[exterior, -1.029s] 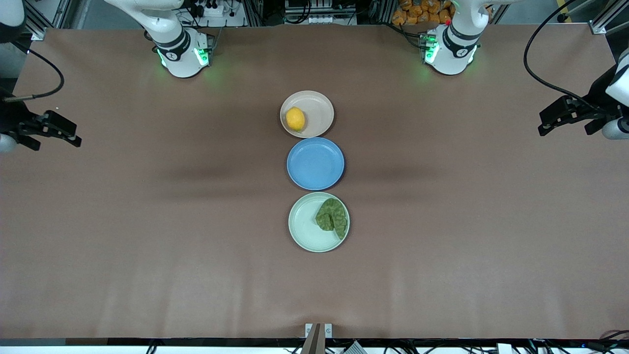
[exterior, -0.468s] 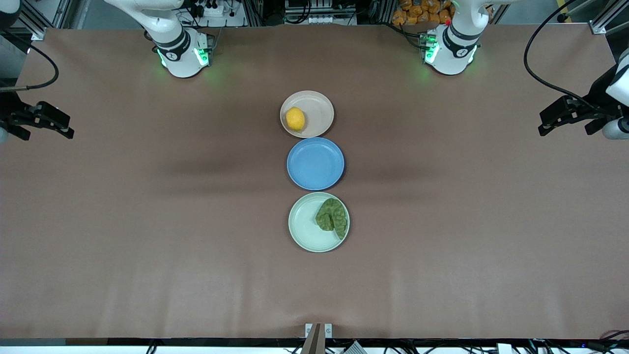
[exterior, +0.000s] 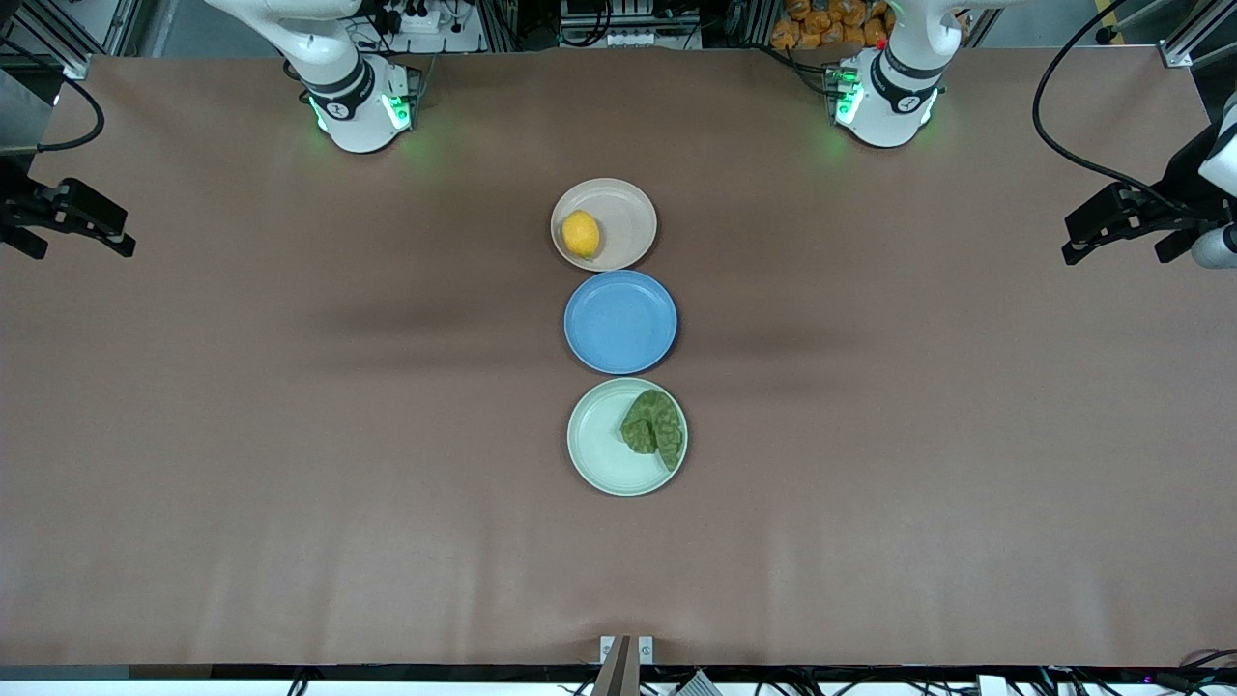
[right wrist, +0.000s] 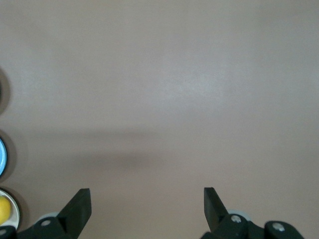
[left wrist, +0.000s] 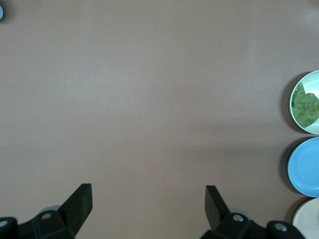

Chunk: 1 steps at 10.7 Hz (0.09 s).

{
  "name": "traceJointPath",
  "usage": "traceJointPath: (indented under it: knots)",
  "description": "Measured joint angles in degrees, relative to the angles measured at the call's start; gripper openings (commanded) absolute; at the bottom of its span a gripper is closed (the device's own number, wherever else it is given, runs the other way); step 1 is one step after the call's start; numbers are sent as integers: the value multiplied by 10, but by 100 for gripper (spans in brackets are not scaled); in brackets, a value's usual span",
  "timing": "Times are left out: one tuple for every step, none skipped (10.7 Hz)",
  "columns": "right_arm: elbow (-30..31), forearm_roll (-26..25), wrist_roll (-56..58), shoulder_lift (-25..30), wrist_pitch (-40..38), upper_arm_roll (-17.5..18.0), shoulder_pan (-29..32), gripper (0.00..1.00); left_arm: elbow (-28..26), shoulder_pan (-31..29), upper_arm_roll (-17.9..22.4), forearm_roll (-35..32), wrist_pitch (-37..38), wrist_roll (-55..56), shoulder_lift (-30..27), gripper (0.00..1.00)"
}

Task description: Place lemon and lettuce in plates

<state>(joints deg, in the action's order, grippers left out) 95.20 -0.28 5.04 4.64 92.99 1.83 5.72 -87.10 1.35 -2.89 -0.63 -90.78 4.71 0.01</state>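
The yellow lemon (exterior: 581,234) lies in the beige-pink plate (exterior: 630,207), the plate nearest the robots' bases. The dark green lettuce (exterior: 654,424) lies in the mint green plate (exterior: 597,452), the plate nearest the front camera. My right gripper (exterior: 128,235) is open and empty, up over the table's edge at the right arm's end. My left gripper (exterior: 1066,239) is open and empty, up over the left arm's end. The left wrist view shows its own gripper (left wrist: 148,196) over bare table, with the lettuce (left wrist: 305,104) far off. The right wrist view shows its own gripper (right wrist: 147,199) and a sliver of lemon (right wrist: 4,209).
A bright blue plate (exterior: 620,322) sits empty between the two other plates, all three in a row at the table's middle. It also shows in the left wrist view (left wrist: 306,167). Brown table surface spreads on every side of the plates.
My right gripper has drawn back toward the table's edge at the right arm's end. My left gripper has shifted only slightly. The lemon, lettuce and plates have not moved.
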Motion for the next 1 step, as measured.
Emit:
traceJointPath:
  knots:
    - [0,0,0,0,0,0,0,100,0,0,0,0,0,0,0,100]
